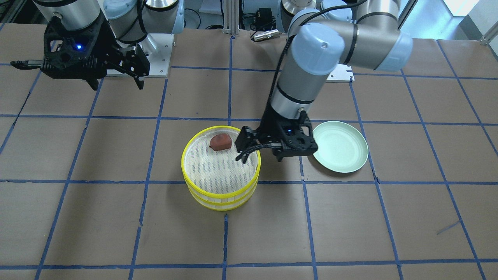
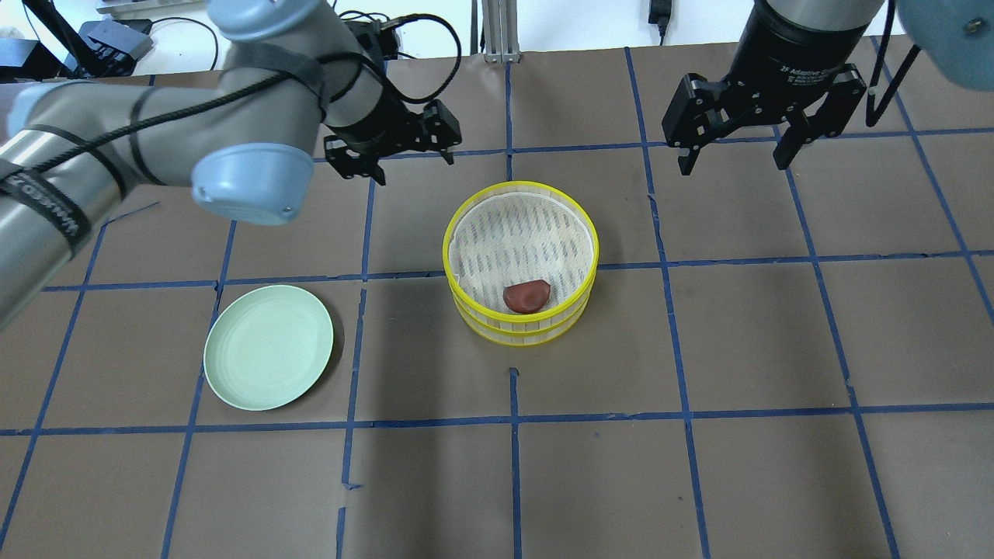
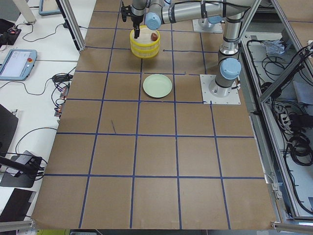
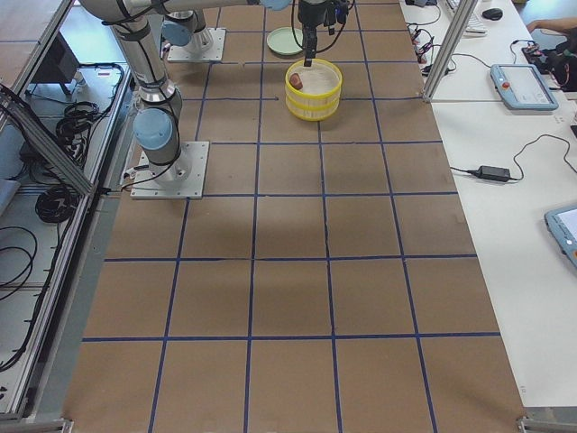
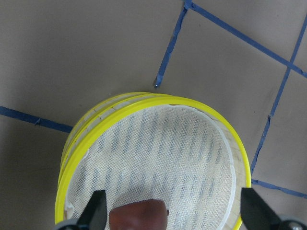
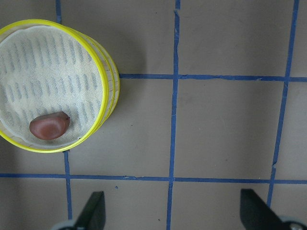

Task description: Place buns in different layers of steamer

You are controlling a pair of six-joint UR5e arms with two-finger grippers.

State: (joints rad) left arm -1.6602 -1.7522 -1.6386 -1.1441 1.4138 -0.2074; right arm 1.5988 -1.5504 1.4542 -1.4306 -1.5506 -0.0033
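Two yellow-rimmed steamer layers are stacked mid-table: the top layer (image 2: 522,187) sits on the lower layer (image 2: 512,335). The dark reddish-brown bun (image 2: 526,296) lies on the top layer's white mesh, by the rim nearest the robot; it also shows in the front view (image 1: 221,142) and the left wrist view (image 5: 138,215). The white bun is hidden. My left gripper (image 1: 242,149) hangs open and empty above the stack's edge, close to the brown bun. My right gripper (image 2: 731,164) is open and empty, raised well off to the stack's side.
An empty pale green plate (image 2: 268,346) lies on the table on my left side, beside the stack. The brown table cover (image 2: 699,466) has a grid of blue tape lines. My left arm reaches over the table between the plate and the stack.
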